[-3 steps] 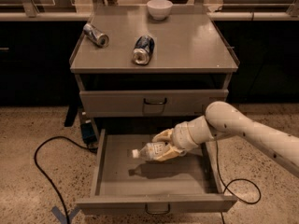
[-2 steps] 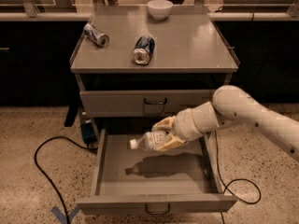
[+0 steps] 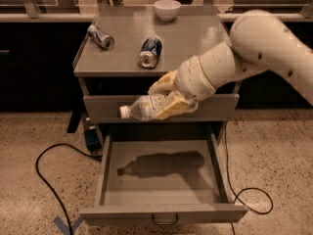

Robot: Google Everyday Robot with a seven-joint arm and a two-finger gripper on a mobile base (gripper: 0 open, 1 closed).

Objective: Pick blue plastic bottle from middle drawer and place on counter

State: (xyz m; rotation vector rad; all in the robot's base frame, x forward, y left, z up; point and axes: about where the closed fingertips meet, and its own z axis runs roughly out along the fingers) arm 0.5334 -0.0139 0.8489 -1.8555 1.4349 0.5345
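Note:
My gripper (image 3: 168,94) is shut on the blue plastic bottle (image 3: 142,106), a clear bottle with a white cap pointing left and a white label. It holds the bottle level in the air, in front of the upper drawer front and just below the counter's front edge. The middle drawer (image 3: 105,168) stands pulled open below, its grey floor bare except for the bottle's shadow. The counter (image 3: 195,38) is the grey cabinet top behind and above the gripper.
On the counter lie a silver can (image 3: 100,36) at the left and a blue-and-silver can (image 3: 149,52) in the middle; a white bowl (image 3: 167,9) stands at the back. A black cable (image 3: 46,180) loops on the floor at the left, another cable (image 3: 249,199) at the right.
My gripper has lifted the bottle out of the middle drawer, up to the height of the upper drawer front. The arm has risen with it.

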